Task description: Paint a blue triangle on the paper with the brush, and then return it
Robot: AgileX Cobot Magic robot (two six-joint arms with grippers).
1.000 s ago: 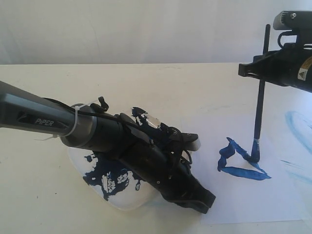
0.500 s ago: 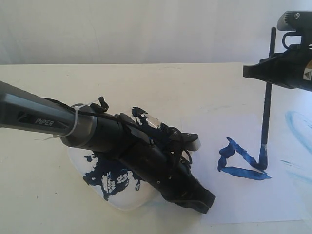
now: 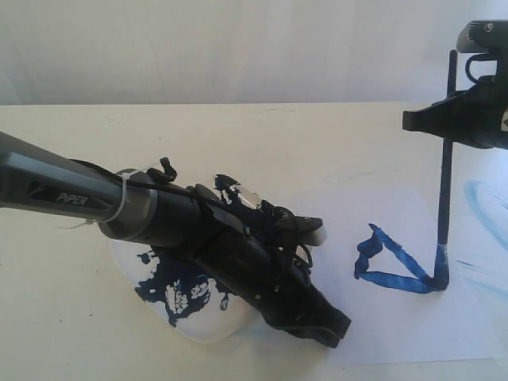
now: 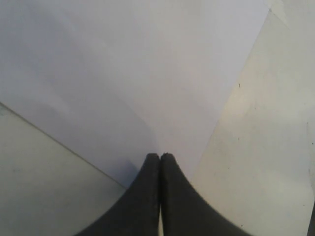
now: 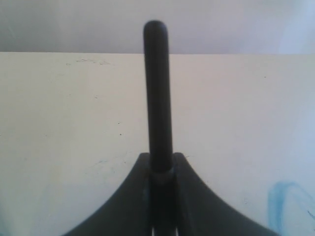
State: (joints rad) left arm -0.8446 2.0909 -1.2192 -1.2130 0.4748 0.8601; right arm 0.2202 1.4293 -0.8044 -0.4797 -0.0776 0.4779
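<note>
Black jaws of the right gripper point(image 5: 160, 166) are clamped on the brush point(image 3: 444, 190) high on its handle, holding it upright. Its tip sits on a corner of the blue triangle point(image 3: 394, 266) on the paper point(image 3: 381, 333). It looks light and stiff with soft bristles, so I'd grab mid-handle. The left gripper point(image 4: 160, 158) is pinched together on nothing.

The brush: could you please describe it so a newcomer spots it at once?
Find the white paper on the right. Upright at the blue triangle's corner stands the brush, a thin dark stick in the right gripper, far slimmer than the bulky left arm.
</note>
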